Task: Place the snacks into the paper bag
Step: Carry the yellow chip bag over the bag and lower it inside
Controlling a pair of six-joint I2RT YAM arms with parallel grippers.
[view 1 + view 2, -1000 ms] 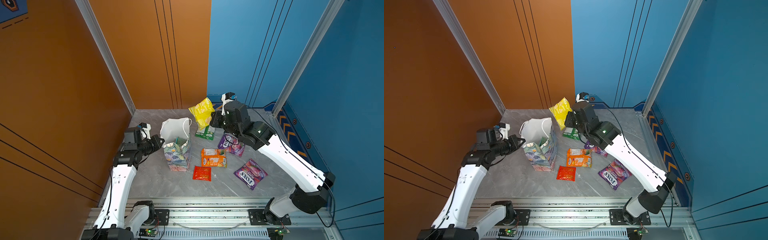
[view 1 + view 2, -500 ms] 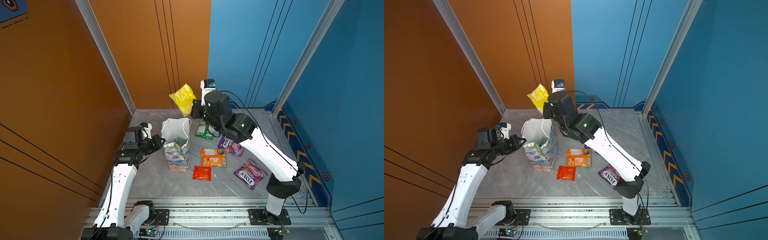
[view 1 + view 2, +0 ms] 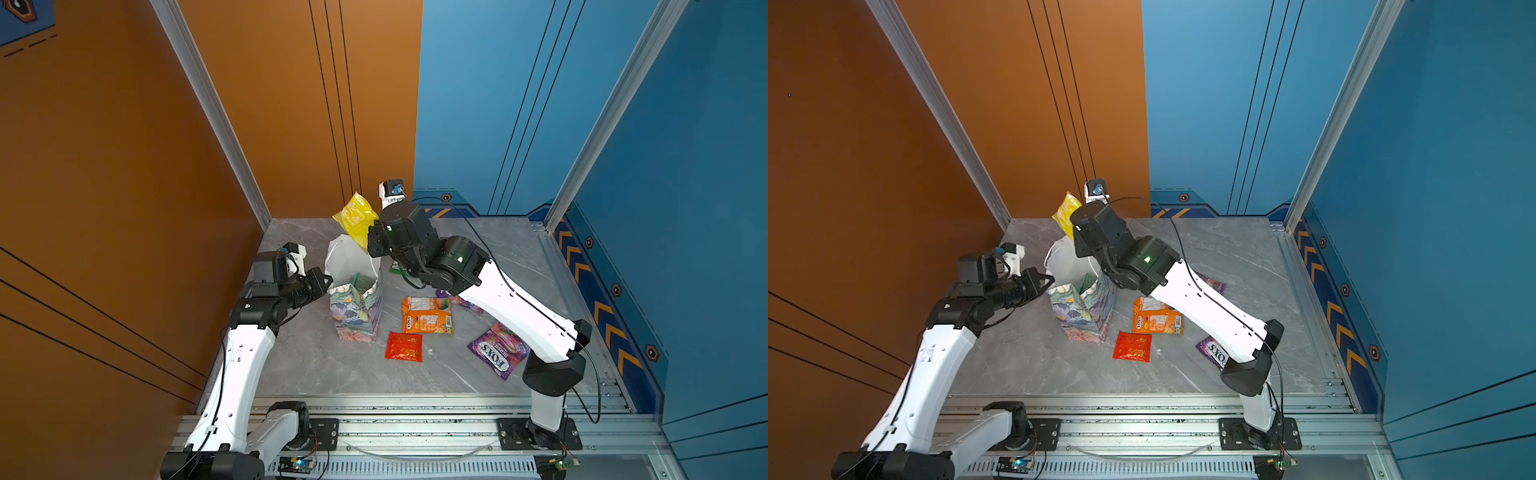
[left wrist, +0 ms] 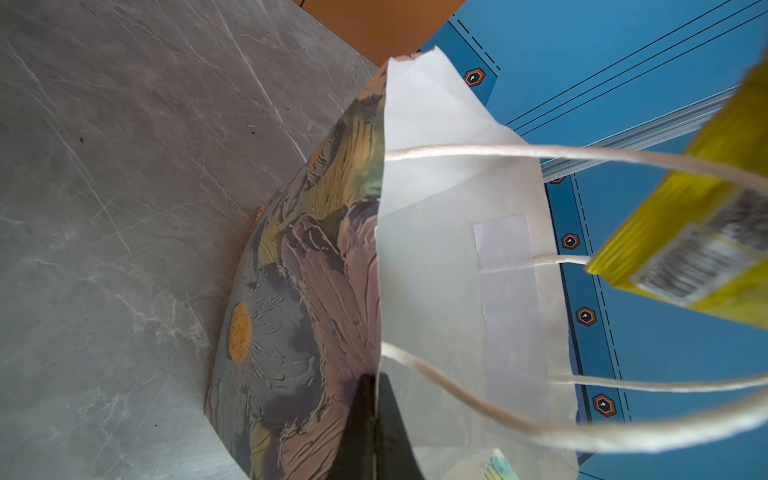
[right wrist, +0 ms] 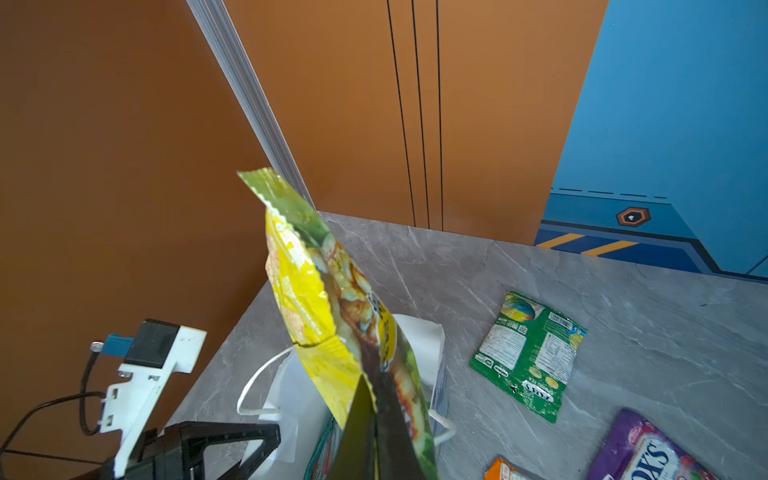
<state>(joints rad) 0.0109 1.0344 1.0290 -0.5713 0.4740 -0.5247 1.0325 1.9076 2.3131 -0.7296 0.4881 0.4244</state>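
My right gripper [image 5: 376,401] holds a yellow packet [image 5: 309,291] over the floral paper bag [image 3: 353,309]. My left gripper [image 4: 375,390] pinches its left rim. A greenish packet [image 3: 364,282] sits inside.

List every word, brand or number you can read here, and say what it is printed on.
"FOX'S", perhaps "BERRIES" beside it: front purple packet.
"OX'S", cut off by the frame: other purple packet.
Too small or blurred: print on green packet, orange packet, red packet, yellow packet.
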